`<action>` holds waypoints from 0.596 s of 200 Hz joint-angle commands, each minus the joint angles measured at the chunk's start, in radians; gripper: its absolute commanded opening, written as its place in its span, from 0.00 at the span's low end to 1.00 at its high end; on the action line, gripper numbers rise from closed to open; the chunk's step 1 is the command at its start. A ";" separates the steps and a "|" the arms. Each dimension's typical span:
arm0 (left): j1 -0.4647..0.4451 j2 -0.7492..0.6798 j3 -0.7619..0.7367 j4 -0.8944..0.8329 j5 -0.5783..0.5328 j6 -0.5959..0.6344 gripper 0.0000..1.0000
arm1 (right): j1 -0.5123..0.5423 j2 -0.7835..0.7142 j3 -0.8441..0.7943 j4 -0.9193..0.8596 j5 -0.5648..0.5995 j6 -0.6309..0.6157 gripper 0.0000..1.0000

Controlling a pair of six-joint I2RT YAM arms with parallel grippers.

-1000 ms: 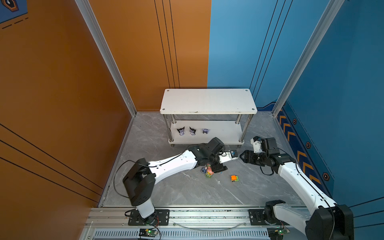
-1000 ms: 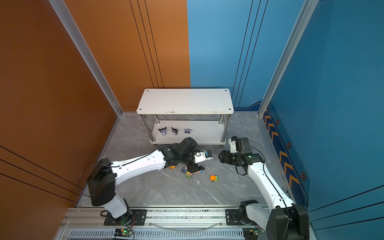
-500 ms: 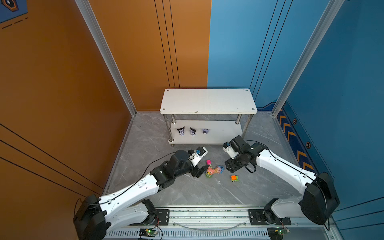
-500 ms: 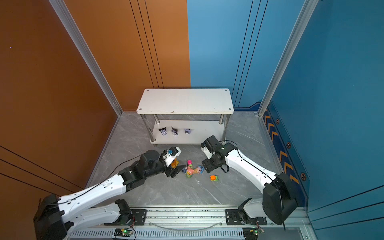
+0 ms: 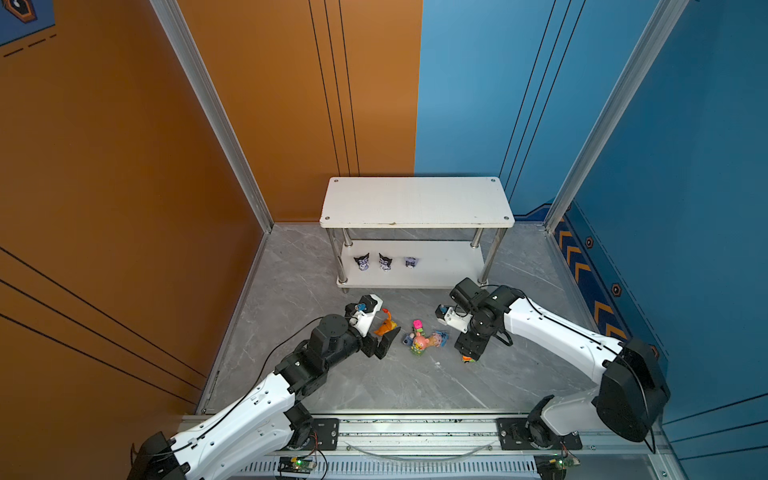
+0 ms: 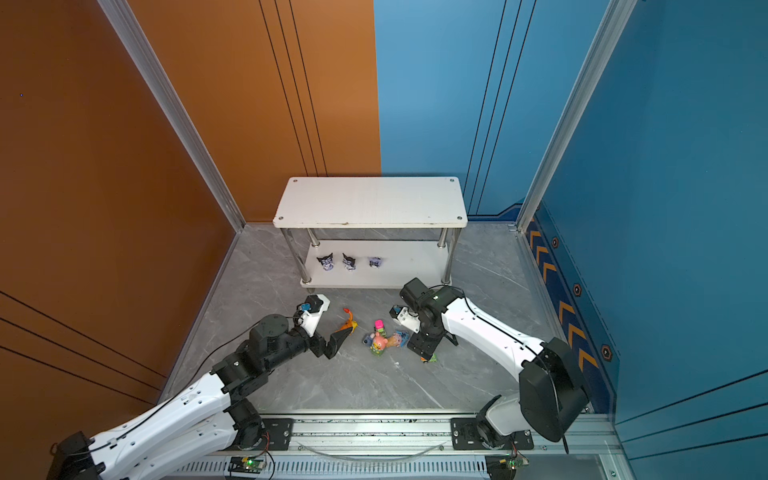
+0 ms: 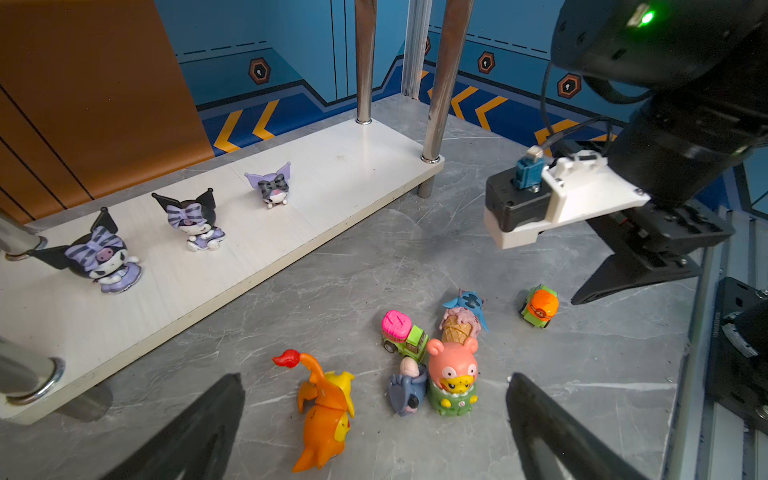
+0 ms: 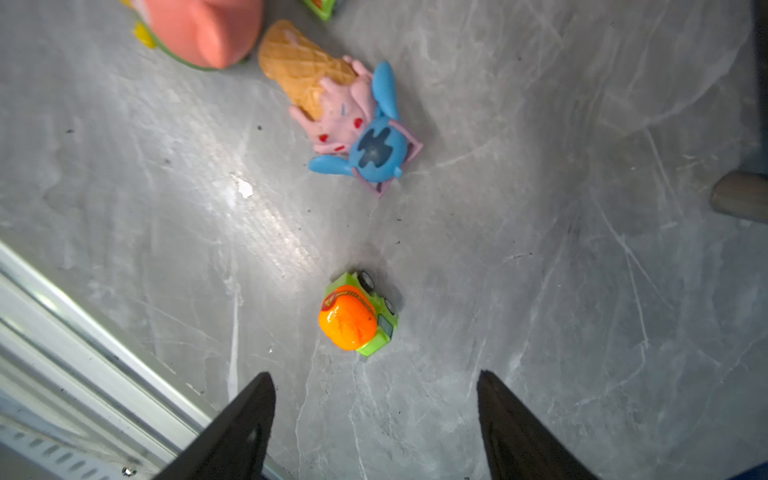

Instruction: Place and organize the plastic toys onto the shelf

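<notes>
Hovering over the truck [image 8: 355, 318], right gripper [image 8: 375, 373] stood fingers apart, seemingly to grasp; left gripper [image 7: 375, 375] gaped at the dragon [image 7: 324, 415].

Open room on the white two-tier shelf [image 5: 415, 201], clutter on the grey marble floor [image 5: 374, 386]
Three black-purple eared figurines [image 5: 384, 262] take the left of its lower board [image 5: 444, 266]; the right part lies bare between chrome posts [image 5: 493, 255]. The orange-topped green car [image 8: 357, 318] stands apart from the huddled toys [image 5: 420, 340].
</notes>
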 commanded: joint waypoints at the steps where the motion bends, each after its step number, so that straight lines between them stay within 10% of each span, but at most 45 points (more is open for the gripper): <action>1: 0.012 0.020 -0.009 0.063 0.045 -0.009 1.00 | -0.012 -0.004 -0.017 -0.064 -0.098 -0.125 0.80; 119: 0.026 -0.047 -0.056 0.086 0.025 -0.021 0.98 | -0.045 0.181 -0.006 -0.002 -0.114 -0.134 0.78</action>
